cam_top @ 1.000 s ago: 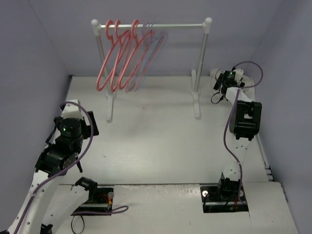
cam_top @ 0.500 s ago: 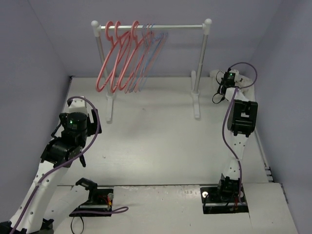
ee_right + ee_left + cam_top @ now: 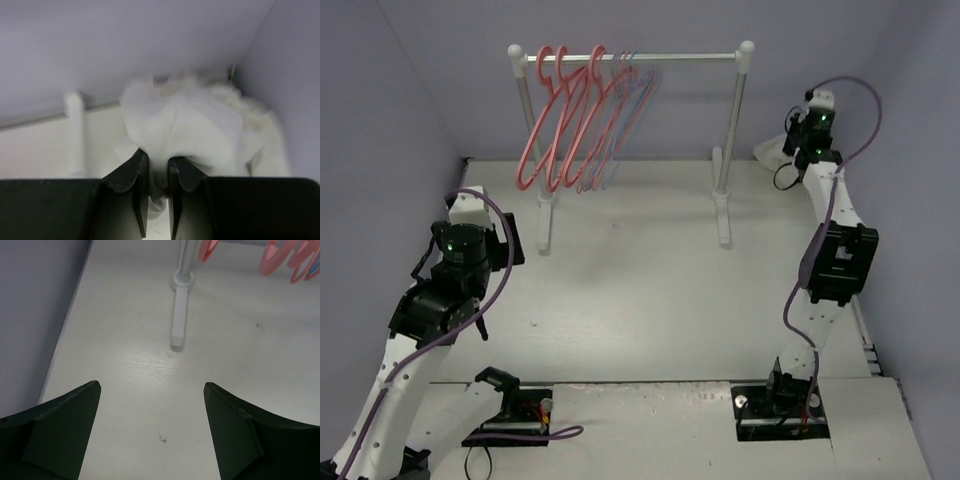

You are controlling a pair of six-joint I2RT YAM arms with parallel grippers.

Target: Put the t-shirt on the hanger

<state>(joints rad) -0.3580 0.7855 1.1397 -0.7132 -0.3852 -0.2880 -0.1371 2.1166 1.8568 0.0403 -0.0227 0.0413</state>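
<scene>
A crumpled white t-shirt (image 3: 200, 125) lies bunched in the far right corner (image 3: 772, 150) of the table. My right gripper (image 3: 157, 157) is shut on a fold of it, with cloth squeezed between the two fingers. The thin light-blue hanger (image 3: 638, 105) hangs on the rack's rail, to the right of the pink ones. My left gripper (image 3: 152, 390) stands open high over bare table at the left, holding nothing; its arm (image 3: 455, 265) is near the left wall.
The white clothes rack (image 3: 635, 55) stands across the back on two feet (image 3: 723, 215). Its left foot (image 3: 177, 325) lies just ahead of my left gripper. Several pink-red hangers (image 3: 560, 120) hang at its left end. Purple walls enclose the table.
My right gripper has shut on the t-shirt, and its arm has lifted up in the far right corner. The left arm shifted a little; its jaws stay open.
</scene>
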